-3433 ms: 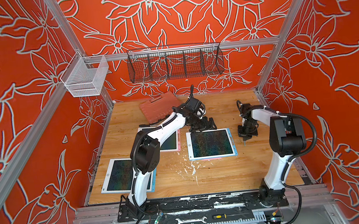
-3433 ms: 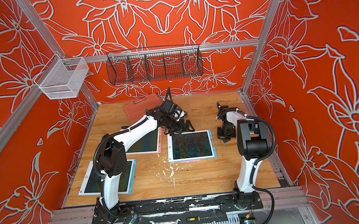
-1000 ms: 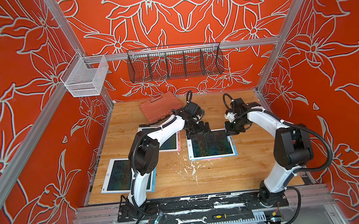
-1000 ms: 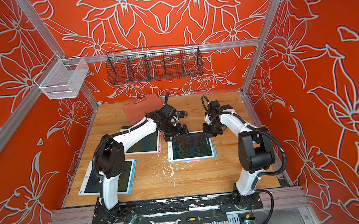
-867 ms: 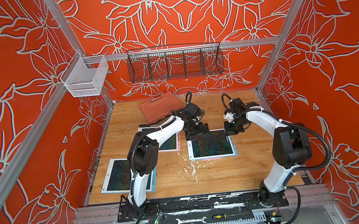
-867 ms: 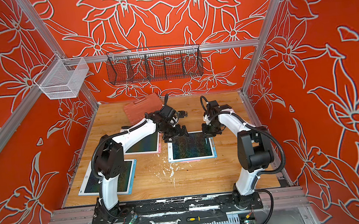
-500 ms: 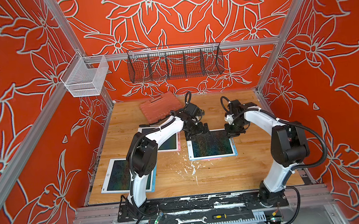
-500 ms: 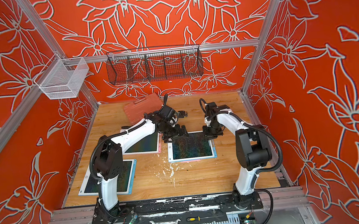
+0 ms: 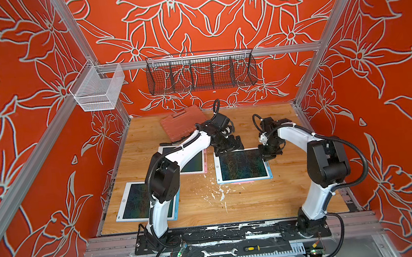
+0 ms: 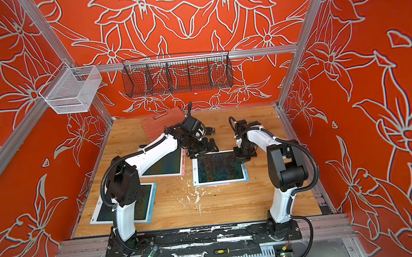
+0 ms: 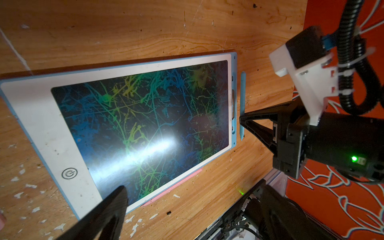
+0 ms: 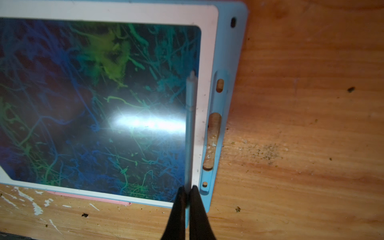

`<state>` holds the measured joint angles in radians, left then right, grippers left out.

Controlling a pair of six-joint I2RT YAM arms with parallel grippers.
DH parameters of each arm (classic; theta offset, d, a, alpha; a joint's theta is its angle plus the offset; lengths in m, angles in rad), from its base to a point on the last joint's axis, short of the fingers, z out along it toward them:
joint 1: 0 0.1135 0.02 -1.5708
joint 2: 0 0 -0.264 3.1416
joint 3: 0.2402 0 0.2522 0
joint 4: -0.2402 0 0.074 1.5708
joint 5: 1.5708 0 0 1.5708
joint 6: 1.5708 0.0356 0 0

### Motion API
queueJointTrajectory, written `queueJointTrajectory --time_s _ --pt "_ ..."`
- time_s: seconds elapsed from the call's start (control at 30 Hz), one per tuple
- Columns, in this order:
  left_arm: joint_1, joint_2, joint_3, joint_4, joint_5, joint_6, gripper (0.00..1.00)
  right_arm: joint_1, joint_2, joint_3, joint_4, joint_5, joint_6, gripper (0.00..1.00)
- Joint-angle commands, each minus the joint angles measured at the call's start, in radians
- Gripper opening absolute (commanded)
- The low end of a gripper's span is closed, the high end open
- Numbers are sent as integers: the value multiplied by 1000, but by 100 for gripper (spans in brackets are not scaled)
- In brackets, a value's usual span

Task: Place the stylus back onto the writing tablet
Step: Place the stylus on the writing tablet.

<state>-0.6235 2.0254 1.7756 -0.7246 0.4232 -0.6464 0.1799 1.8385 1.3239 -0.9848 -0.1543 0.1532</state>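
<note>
**Orange cell, stylus pinched beside the tablet's slot**

Orange flowered walls box in a wooden table point(image 9: 232, 203). Nearest, on the black rail in front of it, lie a wrench point(image 9: 218, 253) and a yellow-handled screwdriver point(image 9: 252, 248). On the table's near left sits a blue-edged tablet point(image 9: 132, 205), partly behind the left arm. Further in, near the middle, lies the scribbled tablet point(image 9: 243, 165), with a pink strip point(image 12: 89, 197) showing from under its near edge. A pink-edged tablet point(image 9: 195, 165) lies to its left.

The right claw point(image 12: 188, 190) is clenched on the back end of the pale blue stylus point(image 12: 190, 124), at the scribbled tablet's far right corner. The stylus runs parallel to that tablet's slotted blue side, close by it; whether it touches the tablet cannot be told. The left claw point(image 9: 228, 147) is released, fingers wide, over the far left corner of the same tablet, gripping nothing.

Behind them a red case point(image 9: 182, 122) lies flat at the back of the table. On the walls hang a black wire basket point(image 9: 201, 73) and a white mesh basket point(image 9: 98, 90).
</note>
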Motion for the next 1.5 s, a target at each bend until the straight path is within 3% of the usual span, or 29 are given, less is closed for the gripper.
queueJointTrajectory --time_s 0.0,0.47,1.47 --pt "-5 17 8 -22 -5 15 97 -4 28 -6 -38 36 -19 0" --pt "-5 24 22 -32 -4 21 97 -15 42 -16 -56 90 -13 0" --pt "-2 25 22 -30 -5 31 97 -18 105 7 -59 83 -7 0"
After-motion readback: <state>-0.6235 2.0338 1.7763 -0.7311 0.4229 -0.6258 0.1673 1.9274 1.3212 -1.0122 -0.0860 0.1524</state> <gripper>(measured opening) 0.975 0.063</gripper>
